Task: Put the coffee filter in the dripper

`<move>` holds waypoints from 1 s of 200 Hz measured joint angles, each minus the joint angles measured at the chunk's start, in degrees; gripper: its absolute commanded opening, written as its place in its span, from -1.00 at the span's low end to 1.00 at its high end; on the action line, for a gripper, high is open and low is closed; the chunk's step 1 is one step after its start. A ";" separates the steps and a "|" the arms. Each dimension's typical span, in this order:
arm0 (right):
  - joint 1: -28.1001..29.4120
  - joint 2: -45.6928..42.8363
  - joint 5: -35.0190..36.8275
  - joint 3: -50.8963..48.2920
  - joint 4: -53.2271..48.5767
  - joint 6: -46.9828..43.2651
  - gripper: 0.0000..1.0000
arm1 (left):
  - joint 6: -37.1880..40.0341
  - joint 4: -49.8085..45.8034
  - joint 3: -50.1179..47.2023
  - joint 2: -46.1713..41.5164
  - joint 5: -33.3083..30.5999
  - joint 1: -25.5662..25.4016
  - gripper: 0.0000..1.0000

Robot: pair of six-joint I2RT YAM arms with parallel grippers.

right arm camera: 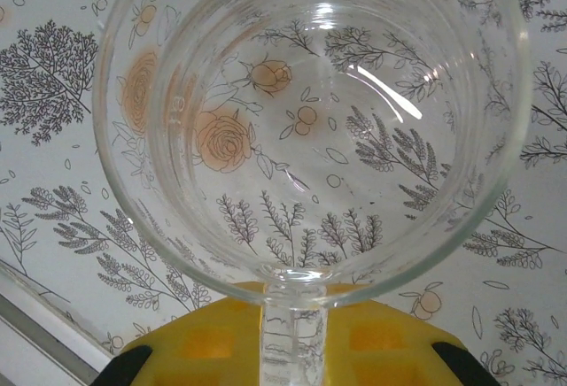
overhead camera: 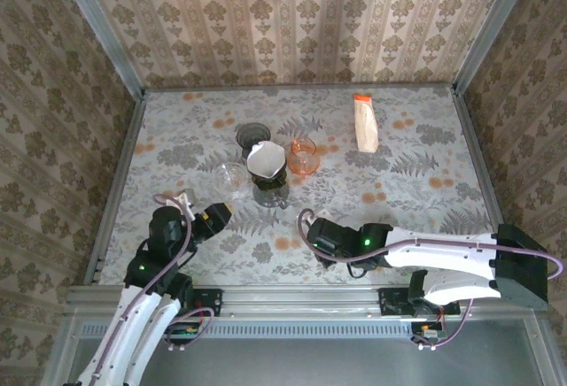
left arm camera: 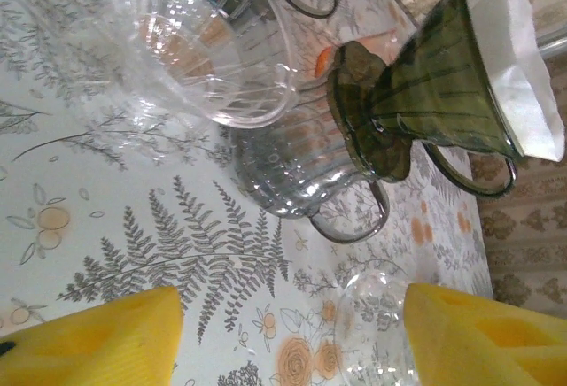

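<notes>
- While spread wide near the counter's [overhead camera: 416,200] near-left corner, grasps nothing with left pincer [left arm camera: 292,346].
- Clenches right pincer [right arm camera: 297,349] on glass cup's [right arm camera: 310,120] handle by near edge.
- Shows coffee filter [overhead camera: 265,158] seated inside dripper [overhead camera: 268,179], mid-counter.

Yellow jaws pinch the handle [right arm camera: 292,315] of a clear glass cup [right arm camera: 310,120], floral tablecloth [right arm camera: 53,76] visible through it.

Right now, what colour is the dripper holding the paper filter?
The dripper is dark green, ribbed and translucent; the left wrist view shows it best.
</notes>
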 measured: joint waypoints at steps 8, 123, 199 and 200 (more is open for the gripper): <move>0.15 0.22 0.26 0.00 0.07 0.20 -0.53 | 0.04 -0.55 0.17 0.00 -0.07 0.48 0.22; 0.17 -3.93 3.65 -1.16 3.85 1.25 0.35 | -2.01 11.61 0.09 13.27 3.48 9.55 0.01; 0.17 -12.17 8.20 -1.77 2.23 1.90 0.38 | -0.87 19.91 1.05 28.74 0.22 9.94 -0.17; 0.17 -12.17 8.20 -1.79 2.23 1.92 0.38 | -0.87 19.93 1.11 28.85 0.20 9.94 -0.17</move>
